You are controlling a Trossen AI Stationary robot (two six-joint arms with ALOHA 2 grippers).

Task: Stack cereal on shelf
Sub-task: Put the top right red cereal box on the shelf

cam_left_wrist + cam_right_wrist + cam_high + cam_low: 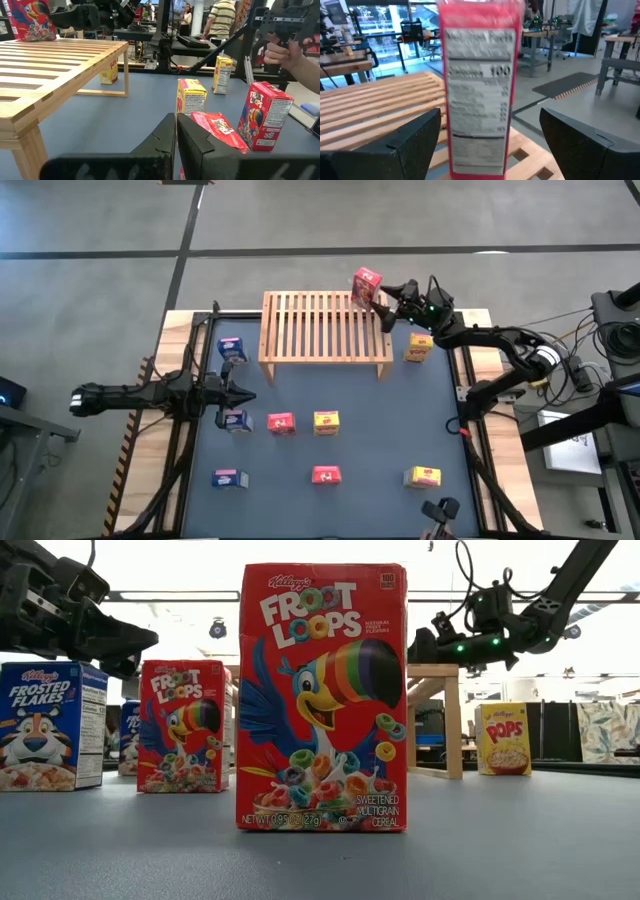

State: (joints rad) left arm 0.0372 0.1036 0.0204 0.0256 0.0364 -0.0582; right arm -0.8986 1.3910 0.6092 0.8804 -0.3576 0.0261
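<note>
The light wooden shelf stands at the table's far side. A red cereal box stands upright on the slats at its far right corner. My right gripper is open, with one finger on each side of this box. My left gripper is shut and empty over the table's left side, between two blue boxes. A third blue box, two red boxes and three yellow boxes rest on the table.
A yellow box stands just right of the shelf's right leg. In the low view a red box stands close in front of the camera. A person's hand shows beyond the table's near edge. Most of the slats are bare.
</note>
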